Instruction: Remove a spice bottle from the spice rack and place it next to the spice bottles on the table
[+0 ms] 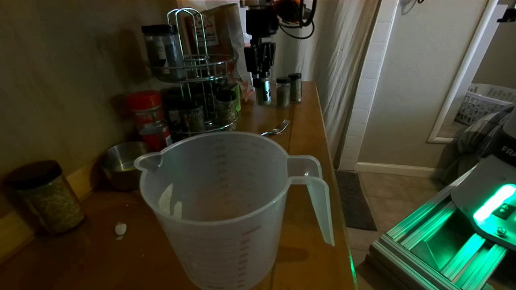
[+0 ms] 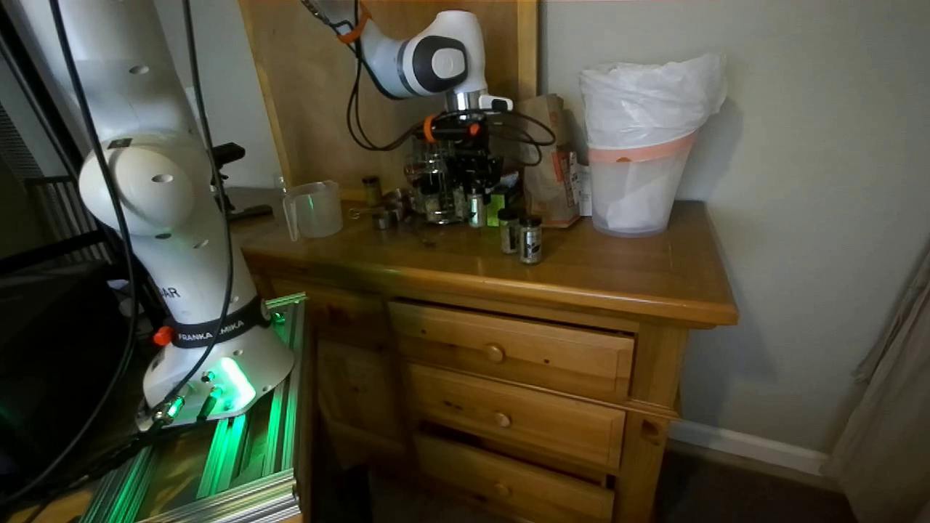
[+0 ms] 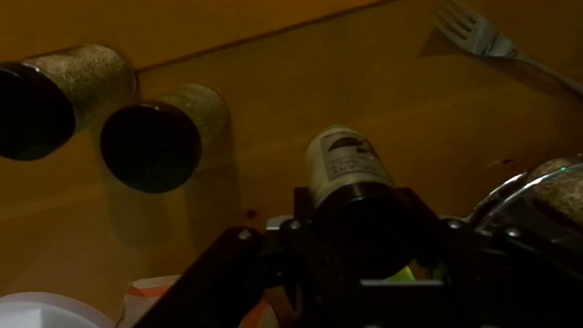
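Observation:
My gripper (image 3: 357,205) is shut around the dark cap of a spice bottle with a pale label (image 3: 348,157). In both exterior views the held bottle (image 1: 264,92) (image 2: 476,211) is upright at or just above the tabletop; I cannot tell whether it touches. Two dark-capped spice bottles (image 3: 152,146) (image 3: 38,111) stand together on the table, apart from the held one; they show also in an exterior view (image 1: 283,92) (image 1: 295,88). The wire spice rack (image 1: 192,81) stands beside the gripper with several bottles on its tiers. Its rim (image 3: 494,200) shows at the wrist view's right.
A fork (image 1: 278,129) lies on the table near the rack. A large clear measuring jug (image 1: 217,241) stands further along. A paper bag (image 2: 545,160), a green box (image 2: 496,207) and a white-lined bin (image 2: 632,203) stand near the gripper. The table's front edge (image 2: 508,283) is close to the two bottles.

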Tool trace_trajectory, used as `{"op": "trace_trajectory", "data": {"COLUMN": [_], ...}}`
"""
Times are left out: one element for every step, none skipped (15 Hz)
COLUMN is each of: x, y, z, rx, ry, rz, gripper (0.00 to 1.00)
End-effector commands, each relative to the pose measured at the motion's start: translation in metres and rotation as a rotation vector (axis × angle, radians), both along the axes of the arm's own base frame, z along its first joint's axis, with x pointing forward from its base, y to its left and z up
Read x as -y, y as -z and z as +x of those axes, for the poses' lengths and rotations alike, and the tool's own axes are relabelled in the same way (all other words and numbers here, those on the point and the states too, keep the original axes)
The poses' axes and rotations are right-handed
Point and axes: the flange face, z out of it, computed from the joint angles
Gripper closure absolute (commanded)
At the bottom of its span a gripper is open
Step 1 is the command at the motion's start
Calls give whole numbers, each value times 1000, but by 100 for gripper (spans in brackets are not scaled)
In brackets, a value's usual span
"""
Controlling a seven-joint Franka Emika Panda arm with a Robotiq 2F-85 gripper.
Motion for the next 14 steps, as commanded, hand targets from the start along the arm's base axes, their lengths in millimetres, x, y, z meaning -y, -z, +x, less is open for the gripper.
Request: {"op": "trace_trajectory", "data": {"x": [5,8,13,18,22,26,30,32,33,33,33,32,31,32], "y": [4,6,9,11,12,14,16,18,20,22,24,26,27,29], "z": [25,30,33,36,37,39,40,40,40,40,40,39,39,39], "rx": [17,10,1,-6,-15,-20,-21,-23,-27,-33,-36,-41,-46,-47], "ry": [-24,-18,-7,-1,5,16,25,28,30,30,29,30,27,27], "rz": [30,35,34,33,25,20,15,17,17,17,18,14,13,17], "gripper": [76,76,76,76,76,76,76,76,76,76,76,76,76,76]}}
